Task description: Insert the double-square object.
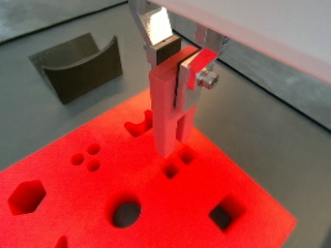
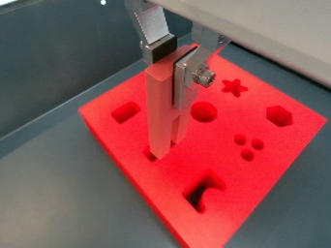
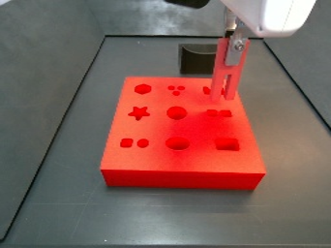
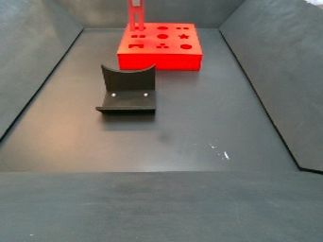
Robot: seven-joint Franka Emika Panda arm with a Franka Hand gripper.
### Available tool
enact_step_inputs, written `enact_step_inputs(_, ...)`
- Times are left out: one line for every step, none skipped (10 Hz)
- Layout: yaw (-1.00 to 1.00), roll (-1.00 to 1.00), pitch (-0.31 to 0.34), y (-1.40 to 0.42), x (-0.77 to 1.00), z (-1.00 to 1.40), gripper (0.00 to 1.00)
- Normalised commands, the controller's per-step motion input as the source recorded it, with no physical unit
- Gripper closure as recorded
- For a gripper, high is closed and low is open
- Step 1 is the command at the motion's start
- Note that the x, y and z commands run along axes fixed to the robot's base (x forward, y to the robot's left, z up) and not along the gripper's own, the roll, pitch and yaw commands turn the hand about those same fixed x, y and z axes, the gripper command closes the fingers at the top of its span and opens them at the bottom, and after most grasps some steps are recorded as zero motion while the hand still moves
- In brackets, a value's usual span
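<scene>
Hand: the hand [image 1: 177, 60] hangs over the red block, its two silver fingers [image 2: 158, 29] clamped on the top of the double-square object; it shows in both wrist views and in a side view [image 3: 231, 48]
Double-square object: the double-square object [image 1: 171, 108] is a slim bright-red bar held upright between the pads; its points in other views are [image 2: 162, 108], [image 3: 227, 75] and [image 4: 136, 16]
Lower end of the bar: in both wrist views it hangs above the top face of the block near a small cutout; it is not yet inside the hole
Red block: the red block [image 3: 181, 172] lies flat on the tabletop, its top face cut with shaped holes: a hexagon, a star, round holes, squares, a cluster of three small dots; also seen at [image 1: 77, 208], [image 2: 258, 189] and [image 4: 184, 60]
Block's place: in a side view it sits toward the far edge of the tabletop
Dark grey curved holder: the holder [image 4: 127, 90] stands on the tabletop, apart from the block, nearer the tabletop's middle; also visible at [image 1: 77, 66] and behind the block at [image 3: 196, 56]
Tabletop: dark grey tabletop [image 4: 190, 132] with raised walls around its edges
</scene>
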Motion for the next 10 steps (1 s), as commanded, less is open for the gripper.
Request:
enact_step_inputs(-0.17, 0.43, 0.253, -0.39, 0.09, 0.06, 1.00)
enact_step_inputs(0.00, -0.01, 0.000, 0.00, 0.01, 0.00, 1.00)
enact_step_inputs(-0.07, 0.09, 0.000, 0.00, 0.25, -0.30, 1.00)
enact_step_inputs(-0.19, 0.10, 0.000, 0.00, 0.35, -0.27, 1.00)
enact_step_inputs(-0.17, 0.00, 0.000, 0.02, 0.05, -0.17, 1.00)
enact_step_inputs(-0.13, 0.00, -0.030, 0.00, -0.08, 0.00, 1.00)
enact_step_inputs(-0.18, -0.01, -0.039, 0.00, -0.26, 0.00, 1.00)
enact_step_inputs(-0.21, -0.04, -0.036, 0.00, -0.36, 0.00, 1.00)
enact_step_inputs(-0.18, -0.13, -0.066, 0.00, -0.22, 0.00, 1.00)
enact_step_inputs(-0.10, -0.23, -0.076, -0.02, 0.00, 0.00, 1.00)
